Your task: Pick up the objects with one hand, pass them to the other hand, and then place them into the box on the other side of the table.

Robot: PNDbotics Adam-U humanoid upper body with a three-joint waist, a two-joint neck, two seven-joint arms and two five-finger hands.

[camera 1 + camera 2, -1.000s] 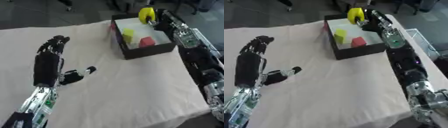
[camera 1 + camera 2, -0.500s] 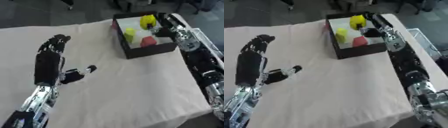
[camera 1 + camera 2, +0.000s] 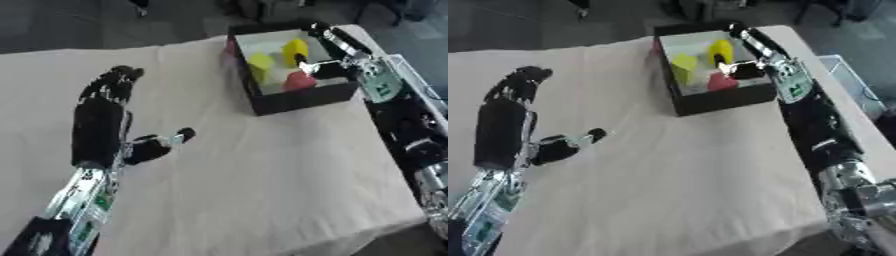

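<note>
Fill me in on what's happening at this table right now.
The robot's right hand reaches over the black box at the far right of the table. A yellow object sits just beside its fingers, and they do not hold it. A second yellow piece and a red one lie in the box. The left hand is open above the cloth, holding nothing.

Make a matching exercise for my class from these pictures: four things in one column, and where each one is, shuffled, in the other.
Things:
1. left hand
2. right hand
3. red object
4. black box

Places:
A. at the table's far right corner
B. over the box's right side
C. open above the cloth on the left
D. inside the box, nearest its front wall

Pairs: 1-C, 2-B, 3-D, 4-A
</note>
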